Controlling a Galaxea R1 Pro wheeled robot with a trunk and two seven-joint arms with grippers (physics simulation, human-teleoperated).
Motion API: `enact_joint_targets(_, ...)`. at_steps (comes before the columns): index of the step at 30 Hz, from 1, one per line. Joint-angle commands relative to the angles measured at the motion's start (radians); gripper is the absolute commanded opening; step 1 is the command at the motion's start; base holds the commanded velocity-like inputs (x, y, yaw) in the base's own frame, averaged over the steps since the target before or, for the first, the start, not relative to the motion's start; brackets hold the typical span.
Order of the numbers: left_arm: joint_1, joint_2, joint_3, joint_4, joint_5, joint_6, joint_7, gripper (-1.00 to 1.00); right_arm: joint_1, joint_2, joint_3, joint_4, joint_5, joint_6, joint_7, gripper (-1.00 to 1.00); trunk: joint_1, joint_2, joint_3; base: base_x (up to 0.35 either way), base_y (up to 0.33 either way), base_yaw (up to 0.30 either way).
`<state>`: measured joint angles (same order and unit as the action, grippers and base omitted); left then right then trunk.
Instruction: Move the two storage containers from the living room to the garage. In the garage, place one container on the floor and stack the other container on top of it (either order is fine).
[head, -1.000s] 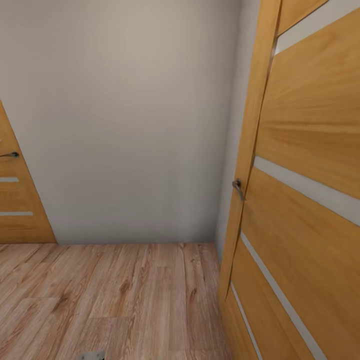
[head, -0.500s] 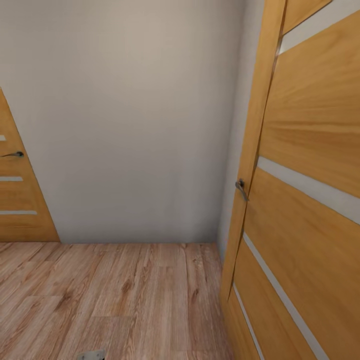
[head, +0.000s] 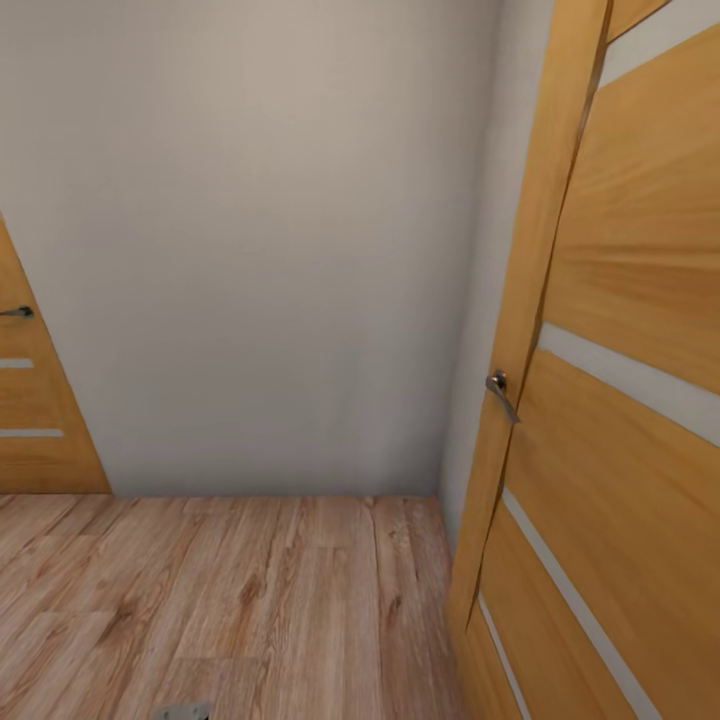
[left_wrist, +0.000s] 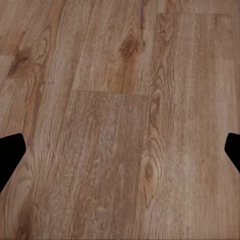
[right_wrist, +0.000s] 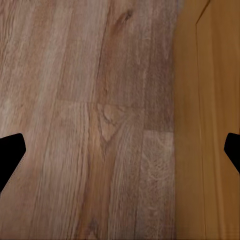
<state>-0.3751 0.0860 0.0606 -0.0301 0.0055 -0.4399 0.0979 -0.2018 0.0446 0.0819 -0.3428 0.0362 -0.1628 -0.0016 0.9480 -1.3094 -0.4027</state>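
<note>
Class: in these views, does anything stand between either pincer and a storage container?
That cannot be judged here. Both the left pincer and right pincer are open over wood-plank floor, facing a cream wall, with a wooden door close on the right.

floor (head: 250, 600): light wood-plank, matt, visible grain & knots | wall (head: 260, 250): plain cream, matt, smooth | doors, R (head: 630, 300) & L (head: 30, 420): honey wood veneer, satin, w/ pale inset strips | door handles (head: 500, 392): grey metal, slight sheen
</note>
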Motion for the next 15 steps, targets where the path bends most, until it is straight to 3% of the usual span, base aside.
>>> enact_joint_targets(1,-0.001,0.000,0.005,0.001,0.000,-0.003,-0.001,1.00,-0.001,0.000,0.001,0.001,0.004,-0.003,0.000,1.00,0.000,-0.001,-0.001,0.128,0.027,0.000)
enact_joint_targets(15,-0.001,0.000,0.005,0.001,0.000,-0.003,-0.001,1.00,-0.001,0.000,0.000,0.001,0.003,-0.003,0.000,1.00,0.000,-0.001,-0.001,0.030,0.006,0.000)
